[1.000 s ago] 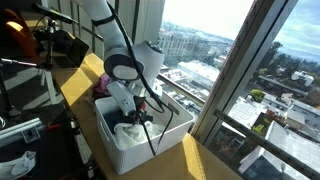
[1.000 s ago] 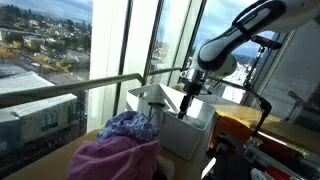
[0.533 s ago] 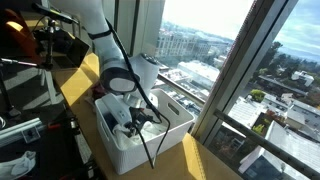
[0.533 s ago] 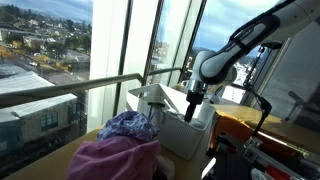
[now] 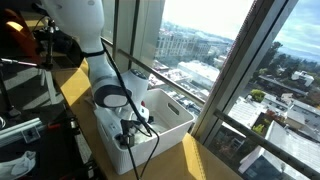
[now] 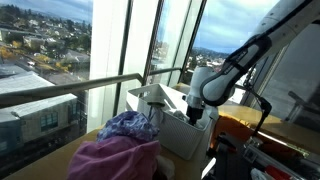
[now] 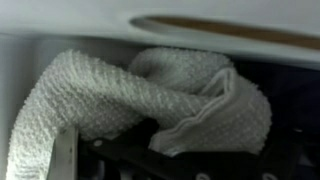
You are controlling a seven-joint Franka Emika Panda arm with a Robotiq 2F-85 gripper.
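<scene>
Tall windows (image 5: pixel 230 60) run along the far side of the scene, and the wooden tabletop (image 5: pixel 78 82) is set right up against them, so everything on it stands in strong daylight. The arm (image 5: pixel 95 55) bends steeply over from the tabletop's side, a posture that seems chosen to send its wrist straight down rather than in at a slant. A loose pile of purple and pink clothes (image 6: pixel 115 148) is heaped in the foreground of an exterior view, apart from the arm. The white bin (image 5: pixel 175 115) sits near the glass within the arm's reach, its high walls keeping soft things together. Inside it a white knitted cloth (image 7: pixel 120 95) is bunched in thick folds against the pale wall, slumped as limp fabric does, with something dark (image 7: pixel 290 110) beside it. The claw (image 5: pixel 128 133) is sunk into the bin just above that cloth, spread wide and gripping nothing, one finger (image 7: pixel 65 160) showing at the fold's side.
</scene>
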